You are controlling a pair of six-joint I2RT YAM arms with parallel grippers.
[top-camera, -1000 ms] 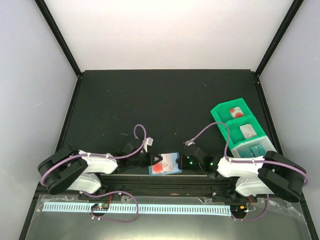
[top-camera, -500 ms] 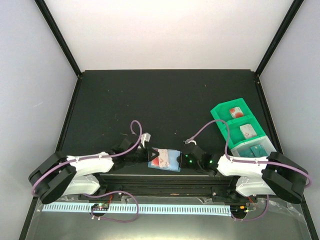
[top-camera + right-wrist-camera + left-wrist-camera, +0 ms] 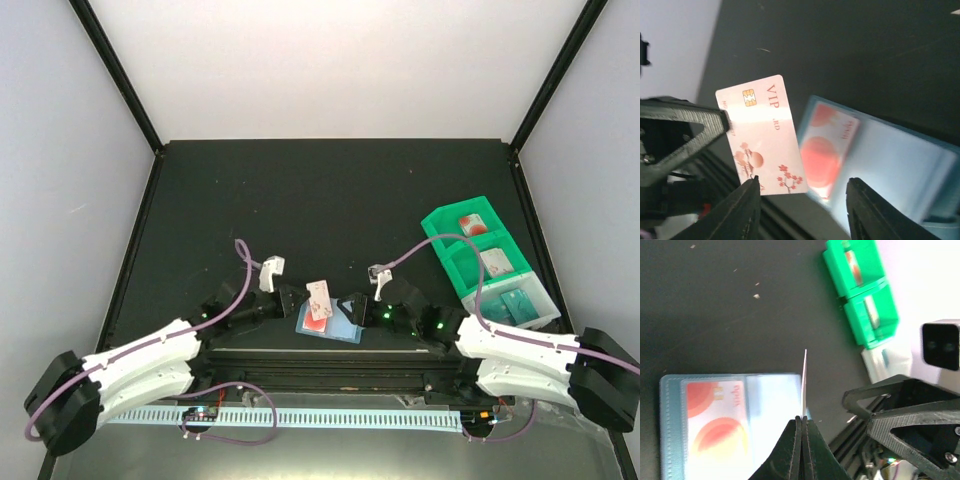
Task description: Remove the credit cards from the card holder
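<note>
Left claw (image 3: 801, 426) has lifted the white card (image 3: 762, 135) above the card holder (image 3: 770, 395).

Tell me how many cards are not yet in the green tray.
2. One VIP card is pinched in the left gripper over the card holder; one red-circled card sits in a holder pocket. More may be hidden behind it.
</note>
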